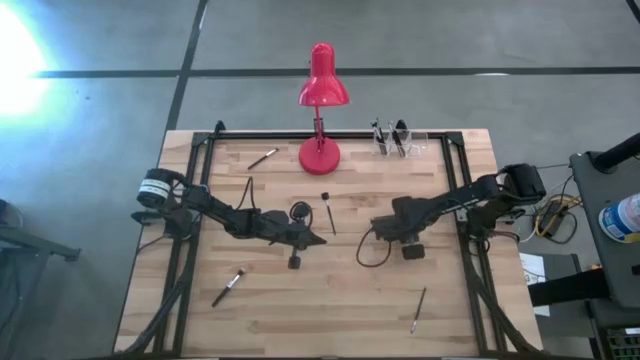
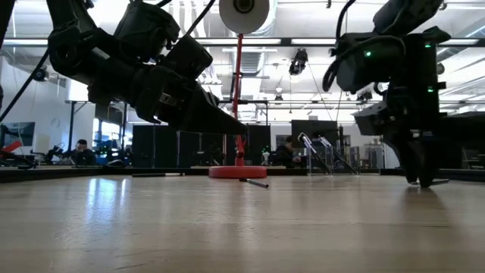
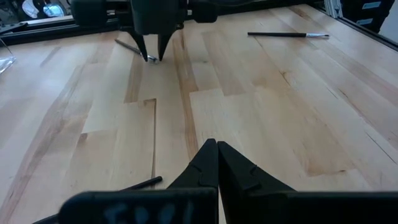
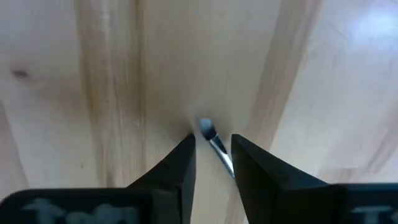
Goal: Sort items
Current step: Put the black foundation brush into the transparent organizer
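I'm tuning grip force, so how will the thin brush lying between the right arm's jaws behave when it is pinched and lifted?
The brush looks thin and round-handled, so it may roll aside on the smooth wooden table as the right gripper closes. It appears stiff and probably very light. Lying flat on the wood, it leaves little to grab, so it could slip out.

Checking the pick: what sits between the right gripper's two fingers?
A brush, tip and silvery ferrule showing, lies on the table between the right gripper's parted fingers; the right wrist view shows it.

The lamp [image 1: 320, 150] stands at the tabletop's [image 1: 250, 320] far edge — brushes scattered before it, one [image 1: 327, 213] lying between both pincers.
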Action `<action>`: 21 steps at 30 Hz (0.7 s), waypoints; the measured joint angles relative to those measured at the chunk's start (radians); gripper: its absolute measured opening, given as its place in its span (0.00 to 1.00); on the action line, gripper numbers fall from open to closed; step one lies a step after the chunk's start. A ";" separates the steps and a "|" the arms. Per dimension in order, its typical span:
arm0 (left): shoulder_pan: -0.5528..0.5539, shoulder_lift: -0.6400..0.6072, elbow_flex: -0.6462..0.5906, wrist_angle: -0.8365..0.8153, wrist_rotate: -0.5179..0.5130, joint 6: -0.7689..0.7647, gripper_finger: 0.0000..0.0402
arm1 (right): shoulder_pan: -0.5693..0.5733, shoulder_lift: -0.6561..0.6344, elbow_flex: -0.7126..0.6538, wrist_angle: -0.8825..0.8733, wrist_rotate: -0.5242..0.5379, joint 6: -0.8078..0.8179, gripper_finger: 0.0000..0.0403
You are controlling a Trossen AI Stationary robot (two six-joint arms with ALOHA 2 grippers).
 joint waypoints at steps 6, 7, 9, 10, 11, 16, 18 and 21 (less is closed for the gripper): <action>0.000 0.000 -0.006 0.000 0.000 0.000 0.00 | -0.031 0.018 0.001 0.011 -0.051 -0.042 0.14; 0.000 0.000 -0.006 0.000 0.000 0.000 0.00 | -0.032 0.018 0.001 0.014 -0.054 -0.049 0.12; 0.000 0.000 -0.006 0.000 0.000 -0.002 0.00 | -0.032 0.018 0.000 0.018 -0.060 -0.056 0.09; 0.000 0.000 -0.006 0.000 0.000 -0.003 0.00 | -0.033 0.018 0.000 0.019 -0.062 -0.056 0.08; 0.000 0.000 -0.006 0.000 0.000 -0.005 0.00 | -0.033 0.018 -0.001 0.021 -0.061 -0.056 0.07; 0.000 0.000 -0.008 0.025 -0.013 -0.018 0.00 | -0.033 0.013 -0.002 0.025 -0.059 -0.056 0.04; 0.000 0.000 -0.020 0.072 -0.045 -0.034 0.00 | -0.033 0.001 -0.002 0.031 -0.057 -0.050 0.04; 0.013 -0.007 -0.061 0.159 -0.077 -0.049 0.00 | -0.033 -0.032 -0.001 0.100 -0.020 -0.023 0.04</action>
